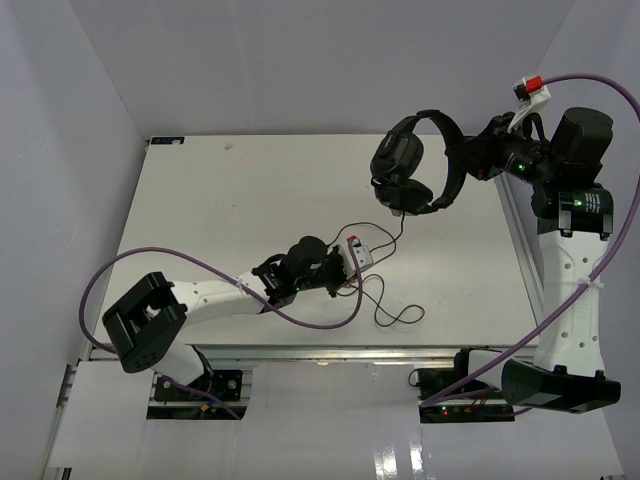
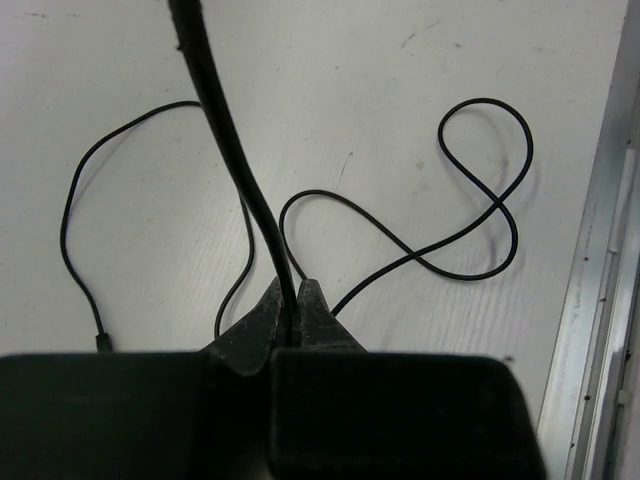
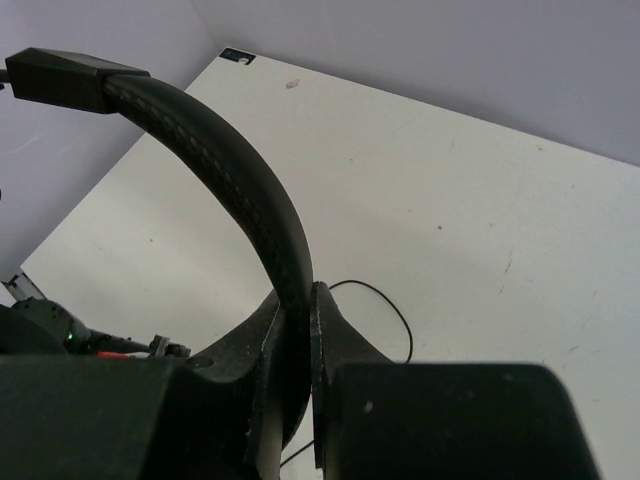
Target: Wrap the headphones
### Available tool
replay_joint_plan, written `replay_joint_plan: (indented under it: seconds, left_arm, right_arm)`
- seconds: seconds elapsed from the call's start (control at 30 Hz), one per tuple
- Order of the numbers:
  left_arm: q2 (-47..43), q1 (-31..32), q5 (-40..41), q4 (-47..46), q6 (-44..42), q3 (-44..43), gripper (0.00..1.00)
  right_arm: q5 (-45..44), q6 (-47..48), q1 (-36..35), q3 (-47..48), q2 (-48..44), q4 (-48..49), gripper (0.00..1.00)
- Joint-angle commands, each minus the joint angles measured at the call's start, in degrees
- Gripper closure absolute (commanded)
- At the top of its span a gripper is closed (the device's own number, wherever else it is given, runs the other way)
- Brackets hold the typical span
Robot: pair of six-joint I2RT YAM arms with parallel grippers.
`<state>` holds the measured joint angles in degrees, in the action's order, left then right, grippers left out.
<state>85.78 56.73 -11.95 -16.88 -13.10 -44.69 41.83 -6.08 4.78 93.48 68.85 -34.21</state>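
The white table (image 1: pixel 230 200) carried both arms at its near edge. The right arm (image 1: pixel 570 260) stood tall along the right side, with its wrist turned inward over the far right corner. The left arm (image 1: pixel 200 300) lay low, stretched out toward the table's centre.

The headphones (image 1: pixel 400 158) were held up off the surface at the far right, with the arch to the right and both earcups stacked to the left of the right gripper (image 1: pixel 470 158). The right wrist view showed this pincer's jaws pressed tight on the headband (image 3: pixel 230 190), which curved up and away from them.

The cable (image 1: pixel 392 232) dropped from the lower earcup to the left gripper (image 1: pixel 362 256) near mid-table. In the left wrist view, the left pincer (image 2: pixel 288 305) was closed flat on the cable, which rose straight out of the fingertips. The slack lay on the table in loose curls just beyond and to the right of that gripper, including one crossed loop (image 2: pixel 480 200). The cable's end was too small to identify.
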Motion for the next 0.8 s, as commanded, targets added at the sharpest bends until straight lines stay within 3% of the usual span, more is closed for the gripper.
replay_joint_plan:
  seconds: [0.0,0.17,0.47,0.77]
  left_arm:
    - [-4.3,-1.7,-2.4,10.9,-7.0,-5.2,1.00]
    - [-5.3,-2.7,-0.9,17.8,-12.4,-8.6,1.00]
    - [-11.8,-10.7,-4.7,25.1,-16.6,-8.8,1.00]
    - [-12.2,-21.2,-19.7,33.4,-12.9,-13.3,1.00]
  right_arm:
    - [5.4,2.2,-0.5,1.0,-2.0,-1.8,0.92]
    - [2.8,4.8,-3.3,-1.0,-3.1,-3.4,0.92]
    - [0.4,21.4,-4.7,-1.1,-4.9,-10.6,0.92]
    - [-3.0,45.2,-9.8,-2.0,-7.4,-21.5,0.92]
